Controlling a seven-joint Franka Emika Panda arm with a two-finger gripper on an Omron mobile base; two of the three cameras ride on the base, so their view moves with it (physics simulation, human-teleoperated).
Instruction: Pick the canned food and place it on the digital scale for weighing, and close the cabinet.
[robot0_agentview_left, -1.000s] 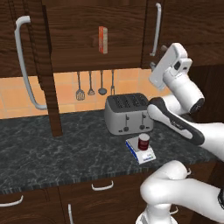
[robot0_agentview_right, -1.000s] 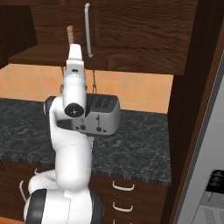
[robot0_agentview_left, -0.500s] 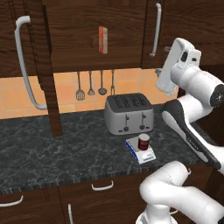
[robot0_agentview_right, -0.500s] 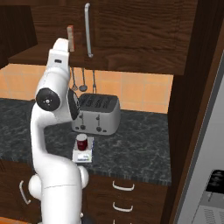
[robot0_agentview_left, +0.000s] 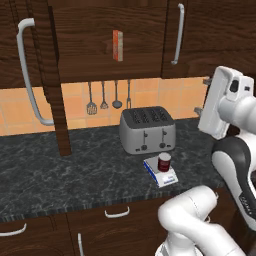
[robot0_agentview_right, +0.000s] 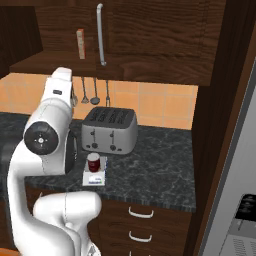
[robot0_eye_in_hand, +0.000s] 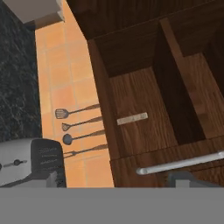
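Observation:
The canned food (robot0_agentview_left: 164, 161) (robot0_agentview_right: 93, 162), a small dark red can, stands upright on the digital scale (robot0_agentview_left: 161, 175) (robot0_agentview_right: 95, 179) in front of the toaster. My gripper (robot0_agentview_left: 202, 95) (robot0_eye_in_hand: 119, 181) is raised well above and to the right of them, open, with nothing between its fingers. It faces the cabinet (robot0_agentview_left: 85, 55) (robot0_eye_in_hand: 131, 92). The cabinet's left door (robot0_agentview_left: 52, 85) stands swung open with its long silver handle (robot0_agentview_left: 30, 70) toward me. The right door is shut, its handle (robot0_agentview_left: 177, 33) (robot0_agentview_right: 100, 33) (robot0_eye_in_hand: 179, 164) hanging vertical.
A silver four-slot toaster (robot0_agentview_left: 147, 130) (robot0_agentview_right: 110, 130) (robot0_eye_in_hand: 30, 162) sits on the dark stone counter (robot0_agentview_left: 60, 170). A tall orange-red box (robot0_agentview_left: 117, 45) (robot0_agentview_right: 80, 43) stands on the cabinet shelf. Utensils (robot0_agentview_left: 103, 97) (robot0_eye_in_hand: 78, 127) hang on the orange tiles. Drawers lie below the counter.
The arm has swung away from the toaster and scale, toward the right of the left base view. The can stays on the scale. The gripper stays open.

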